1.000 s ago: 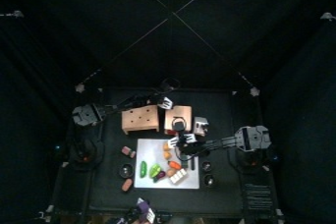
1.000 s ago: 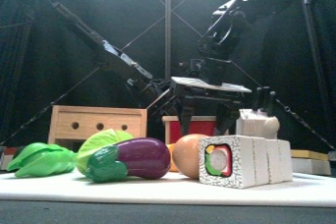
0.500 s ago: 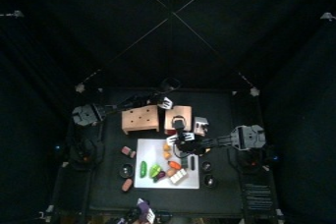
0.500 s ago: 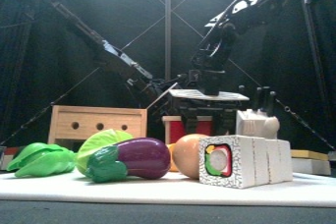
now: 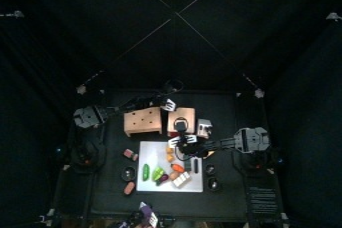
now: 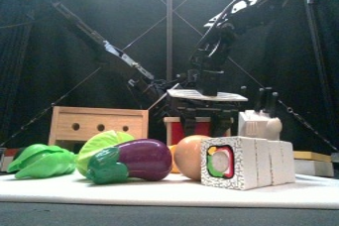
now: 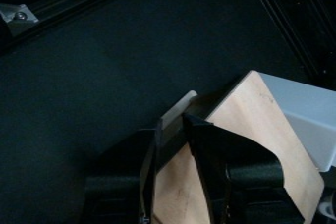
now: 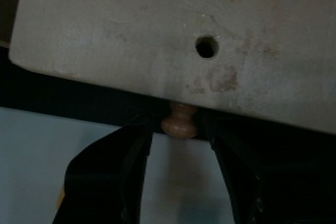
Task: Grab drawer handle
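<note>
The wooden drawer box (image 5: pixel 142 121) stands at the table's back centre and shows behind the toy food in the front view (image 6: pixel 98 127). In the right wrist view, its pale top fills the upper part of the frame, and the small round drawer handle (image 8: pixel 179 122) sticks out under it. My right gripper (image 8: pixel 180 135) is open, one jaw on each side of the handle with a narrow gap. From above, the right gripper (image 5: pixel 181 128) sits at the box's front. My left gripper (image 7: pixel 195 130) is shut on the box's top edge (image 7: pixel 256 130).
A white board (image 5: pixel 194 177) in front of the box carries toy food: lettuce (image 6: pixel 40 161), an eggplant (image 6: pixel 133 159), a sushi roll (image 6: pixel 245 163). A red block (image 6: pixel 175 129) and a white object (image 6: pixel 260 124) stand behind them. Curtains ring the table.
The right gripper's jaws have narrowed a little, and it has shifted slightly lower behind the food in the front view. The left arm has stayed still.
</note>
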Robot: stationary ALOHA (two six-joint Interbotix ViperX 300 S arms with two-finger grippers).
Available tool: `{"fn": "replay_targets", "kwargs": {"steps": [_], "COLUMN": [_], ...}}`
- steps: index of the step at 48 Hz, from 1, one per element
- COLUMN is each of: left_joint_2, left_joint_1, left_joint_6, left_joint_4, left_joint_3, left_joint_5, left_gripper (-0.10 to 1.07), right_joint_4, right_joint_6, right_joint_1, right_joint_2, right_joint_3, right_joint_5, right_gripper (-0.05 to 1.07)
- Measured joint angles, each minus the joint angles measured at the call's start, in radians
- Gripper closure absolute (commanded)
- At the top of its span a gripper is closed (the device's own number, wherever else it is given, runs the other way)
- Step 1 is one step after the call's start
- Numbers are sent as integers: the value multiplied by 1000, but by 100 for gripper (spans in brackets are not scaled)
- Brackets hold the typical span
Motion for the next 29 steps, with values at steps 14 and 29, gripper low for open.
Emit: {"fn": "replay_targets", "kwargs": {"steps": [14,29], "left_joint_2": [0,0], "left_joint_1": [0,0], "left_joint_6": [-2,-2], "left_joint_4": [0,0], "left_joint_3": [0,0], "left_joint_5": [5,5], "left_gripper": [30,30], "right_joint_4": [2,5], "right_joint_6": [0,0], "right_joint_1": [-2,-2], "right_joint_2": [3,3], "right_joint_3": [2,0], "right_joint_5": [0,-2], "right_gripper": [46,45]}}
